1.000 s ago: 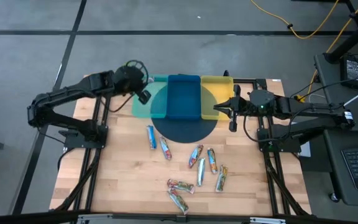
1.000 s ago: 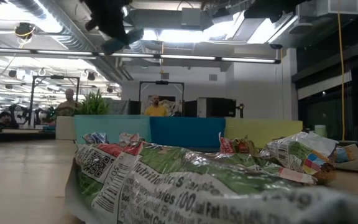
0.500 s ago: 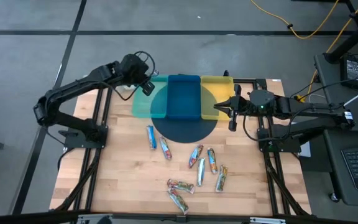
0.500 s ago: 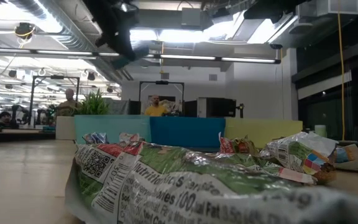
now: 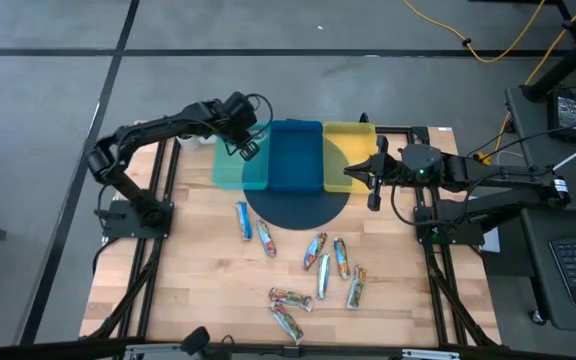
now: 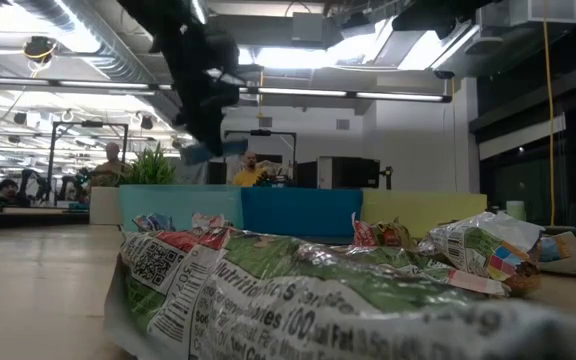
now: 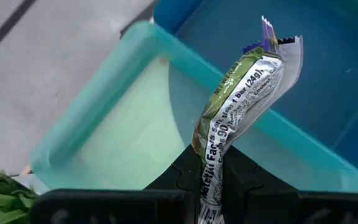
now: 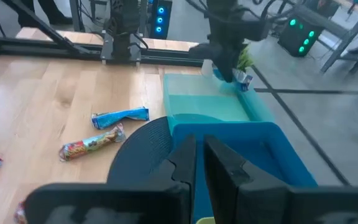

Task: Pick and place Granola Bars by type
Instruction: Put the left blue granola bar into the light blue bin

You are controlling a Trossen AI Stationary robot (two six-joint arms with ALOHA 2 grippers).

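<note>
Eight bars on table, one in left pincer.

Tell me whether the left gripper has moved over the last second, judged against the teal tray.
Yes. In the high view the left gripper, shut on a granola bar, has shifted slightly rightward and come lower over the teal tray.

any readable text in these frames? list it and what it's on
"1 Bar (24g)", "Facts", "90": wrapper of the granola bar clamped in the left gripper, held over the teal tray; some of the other print on it is too blurred to read.
"Nutrition", "100", "Fat": green-and-silver wrapper nearest the low camera; its QR code and most of its remaining print are not legible.
Wrappers of the bars on the table: too small to read.
</note>
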